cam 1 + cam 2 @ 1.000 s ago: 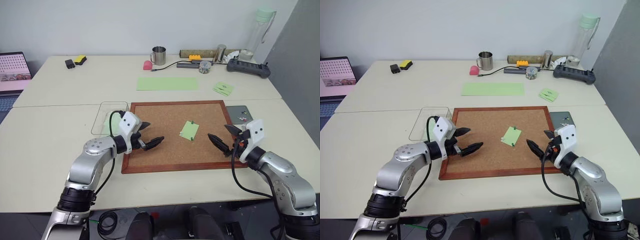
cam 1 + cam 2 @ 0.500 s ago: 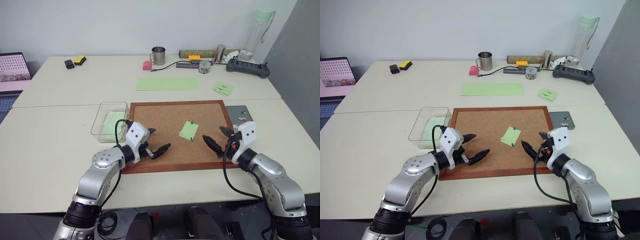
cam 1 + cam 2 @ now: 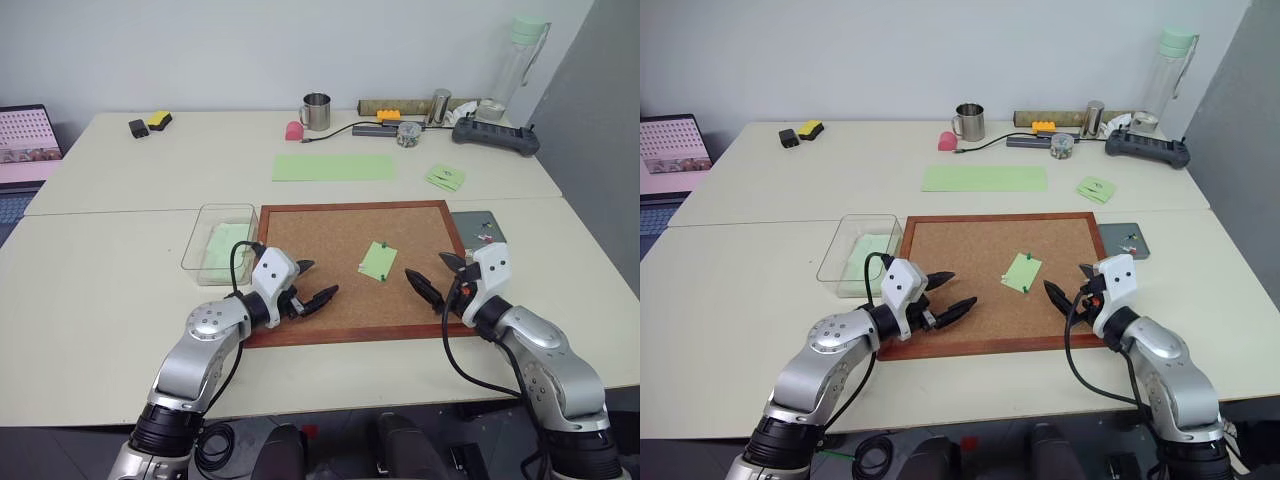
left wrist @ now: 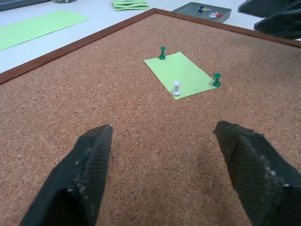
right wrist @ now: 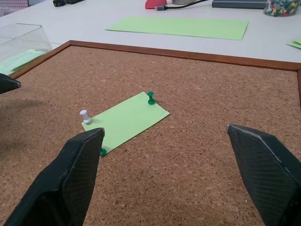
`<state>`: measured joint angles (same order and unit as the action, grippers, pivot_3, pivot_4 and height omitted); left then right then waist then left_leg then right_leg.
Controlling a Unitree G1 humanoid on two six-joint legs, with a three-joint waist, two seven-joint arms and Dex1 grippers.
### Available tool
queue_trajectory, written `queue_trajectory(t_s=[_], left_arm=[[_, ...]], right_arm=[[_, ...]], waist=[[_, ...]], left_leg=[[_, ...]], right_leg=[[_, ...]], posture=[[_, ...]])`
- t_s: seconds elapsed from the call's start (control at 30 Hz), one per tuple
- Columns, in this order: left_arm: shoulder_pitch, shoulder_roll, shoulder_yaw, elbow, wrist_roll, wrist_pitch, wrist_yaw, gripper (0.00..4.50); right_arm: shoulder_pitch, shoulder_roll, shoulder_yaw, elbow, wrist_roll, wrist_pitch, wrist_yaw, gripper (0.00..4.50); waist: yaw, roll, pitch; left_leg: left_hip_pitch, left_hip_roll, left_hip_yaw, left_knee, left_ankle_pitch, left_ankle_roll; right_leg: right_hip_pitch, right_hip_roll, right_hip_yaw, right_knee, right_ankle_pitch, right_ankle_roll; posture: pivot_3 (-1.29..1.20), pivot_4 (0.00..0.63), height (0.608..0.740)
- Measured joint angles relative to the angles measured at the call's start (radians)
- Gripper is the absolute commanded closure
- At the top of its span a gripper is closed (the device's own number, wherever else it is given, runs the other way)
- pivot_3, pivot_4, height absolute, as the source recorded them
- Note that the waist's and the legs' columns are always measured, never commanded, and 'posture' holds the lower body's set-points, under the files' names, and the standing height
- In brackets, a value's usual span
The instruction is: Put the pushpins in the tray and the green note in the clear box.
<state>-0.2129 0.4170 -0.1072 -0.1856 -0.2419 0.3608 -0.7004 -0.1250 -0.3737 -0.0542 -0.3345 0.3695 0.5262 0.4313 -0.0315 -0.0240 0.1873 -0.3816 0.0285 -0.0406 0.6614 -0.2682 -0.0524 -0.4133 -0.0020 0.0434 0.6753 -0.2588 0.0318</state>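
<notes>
The green note point(image 4: 182, 74) lies flat on the corkboard point(image 3: 330, 260), held by three pushpins point(image 4: 176, 88): two green, one white. One of the green ones is half hidden behind a finger in the right wrist view. The tray point(image 3: 478, 227) sits just beside the board's right edge with a few pins inside, too small to count. The clear box point(image 3: 218, 243) stands at the board's left edge, a green sheet in it. The left end effector point(image 3: 312, 286) and right end effector point(image 3: 432, 278) hover low over the board on either side of the note, both spread wide and empty, pointing inward.
</notes>
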Motion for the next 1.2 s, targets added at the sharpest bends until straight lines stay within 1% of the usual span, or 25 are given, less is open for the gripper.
queue_trajectory(t_s=[0.1,0.27,0.3,0.33,0.37,0.43,0.5,0.53,0.77,0.87,1.0,1.2], left_arm=[[-0.009,-0.001,0.001,0.004,-0.006,-0.002,-0.009,2.22],[-0.02,-0.006,0.003,0.008,-0.009,-0.003,-0.008,3.28],[-0.021,-0.008,0.003,0.009,-0.009,-0.003,-0.008,3.3],[-0.022,-0.009,0.004,0.012,-0.008,-0.003,-0.005,3.44],[-0.022,-0.014,0.003,0.012,-0.008,-0.004,-0.004,3.72],[-0.024,-0.024,-0.002,0.013,-0.007,-0.005,0.002,3.97],[-0.024,-0.028,-0.005,0.013,-0.006,-0.005,0.005,4.36],[-0.024,-0.028,-0.005,0.014,-0.006,-0.006,0.006,4.45],[-0.025,-0.04,-0.013,0.045,-0.002,-0.024,0.012,4.45],[-0.025,-0.045,-0.032,0.079,0.014,-0.024,0.012,4.45],[-0.03,-0.021,-0.082,0.106,0.068,-0.015,0.013,4.45],[-0.03,-0.03,-0.084,0.106,0.084,-0.014,0.029,4.45]], right_arm=[[-0.064,0.009,0.002,0.061,-0.028,-0.025,-0.004,0.13],[-0.144,0.039,0.038,0.198,-0.083,-0.084,-0.018,0.13],[-0.153,0.044,0.043,0.225,-0.09,-0.098,-0.018,0.13],[-0.185,0.054,0.049,0.271,-0.108,-0.112,-0.019,0.13],[-0.205,0.063,0.052,0.301,-0.116,-0.124,-0.019,0.13],[-0.251,0.085,0.067,0.364,-0.129,-0.154,-0.019,0.13],[-0.285,0.108,0.08,0.412,-0.149,-0.183,-0.018,0.13],[-0.295,0.115,0.082,0.433,-0.153,-0.199,-0.018,0.13],[-0.366,0.162,0.097,0.577,-0.188,-0.264,-0.017,0.13],[-0.388,0.17,0.099,0.605,-0.192,-0.287,-0.015,0.13],[-0.395,0.183,0.105,0.641,-0.197,-0.304,-0.006,0.13],[-0.398,0.2,0.117,0.672,-0.204,-0.317,0.005,0.13]], waist=[[-0.001,0.0,0.0],[0.0,0.0,0.0],[0.0,0.0,0.0],[-0.001,0.0,0.0],[-0.002,0.0,0.0],[-0.003,0.0,0.0],[-0.002,0.0,0.0],[-0.001,0.0,0.0],[-0.001,0.0,0.0],[-0.001,0.0,0.0],[-0.001,0.001,-0.001],[-0.001,0.001,-0.001]], left_leg=[[0.0,0.0,0.0,0.0,0.0,0.0],[0.0,0.0,0.0,0.0,0.0,0.0],[0.0,0.0,0.0,0.0,0.0,0.0],[0.0,0.0,0.0,0.0,0.0,0.0],[0.001,0.0,0.001,0.0,0.0,0.0],[0.001,0.0,0.001,0.0,0.0,0.0],[0.0,0.0,0.0,-0.001,0.0,0.0],[0.0,0.0,0.0,-0.001,0.0,0.0],[0.001,0.0,0.001,0.0,0.0,0.0],[0.0,0.0,0.0,0.0,0.0,0.0],[0.001,0.0,0.0,0.0,0.0,0.0],[0.003,0.0,0.0,0.0,0.0,0.0]], right_leg=[[0.0,0.0,0.0,0.0,0.0,0.0],[0.0,0.0,0.0,0.0,0.0,0.0],[0.0,0.0,0.0,0.0,0.0,-0.001],[0.0,0.0,0.0,0.0,0.001,-0.002],[0.0,0.0,0.001,0.0,0.001,-0.002],[0.0,0.0,0.0,0.001,0.001,-0.002],[0.0,0.0,0.0,0.001,0.002,-0.004],[0.0,0.0,0.0,0.001,0.002,-0.004],[0.0,0.0,0.0,0.001,0.002,-0.005],[0.0,0.0,0.0,0.001,0.002,-0.005],[0.0,0.0,0.0,0.001,0.002,-0.005],[0.001,0.0,0.0,0.002,0.002,-0.004]], posture=[[0.0,0.15,0.74],[0.0,0.15,0.74],[0.0,0.15,0.74],[0.0,0.15,0.74],[0.0,0.15,0.74],[0.0,0.15,0.74],[0.0,0.15,0.74],[0.0,0.15,0.74],[0.0,0.15,0.74],[0.0,0.15,0.74],[0.0,0.15,0.74],[0.0,0.15,0.74]])
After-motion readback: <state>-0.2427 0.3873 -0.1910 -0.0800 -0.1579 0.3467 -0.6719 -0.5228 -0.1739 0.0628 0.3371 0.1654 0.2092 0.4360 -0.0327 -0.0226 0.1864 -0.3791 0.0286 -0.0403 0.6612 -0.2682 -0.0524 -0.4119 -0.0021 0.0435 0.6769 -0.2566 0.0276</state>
